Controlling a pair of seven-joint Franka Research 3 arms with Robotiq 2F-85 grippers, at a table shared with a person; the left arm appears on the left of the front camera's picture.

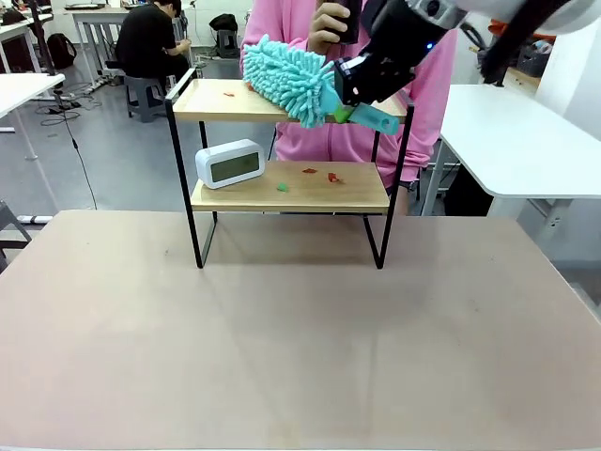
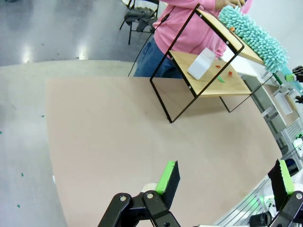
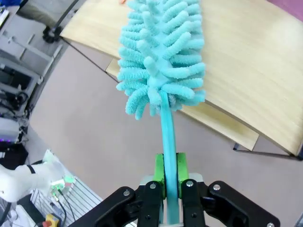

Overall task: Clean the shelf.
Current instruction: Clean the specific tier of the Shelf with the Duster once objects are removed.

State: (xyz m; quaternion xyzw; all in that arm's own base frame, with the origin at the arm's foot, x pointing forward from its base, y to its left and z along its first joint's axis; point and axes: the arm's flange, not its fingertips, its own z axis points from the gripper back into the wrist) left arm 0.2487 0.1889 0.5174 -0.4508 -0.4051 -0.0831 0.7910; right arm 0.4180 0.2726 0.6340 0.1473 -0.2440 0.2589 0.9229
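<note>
The shelf (image 1: 211, 101) stands at the table's far side, with two wooden boards in a black frame. A fluffy teal duster (image 1: 286, 75) lies with its head on the top board. My right gripper (image 1: 346, 94) is shut on its teal handle just right of the head. In the right wrist view the gripper (image 3: 169, 182) clamps the handle, and the duster head (image 3: 161, 52) rests over the top board (image 3: 246, 61). My left gripper (image 2: 225, 177) hangs open over the table, far from the shelf (image 2: 208, 84), holding nothing. Small red and green scraps (image 1: 308, 171) lie on the lower board, and a red one (image 1: 228, 93) on the top board.
A white digital clock (image 1: 228, 163) stands on the lower board at its left end. A person in a pink top (image 1: 432, 85) stands right behind the shelf, one hand (image 1: 329, 28) holding a dark object. White tables (image 1: 516, 141) flank the scene. The beige tabletop (image 1: 300, 329) lies before the shelf.
</note>
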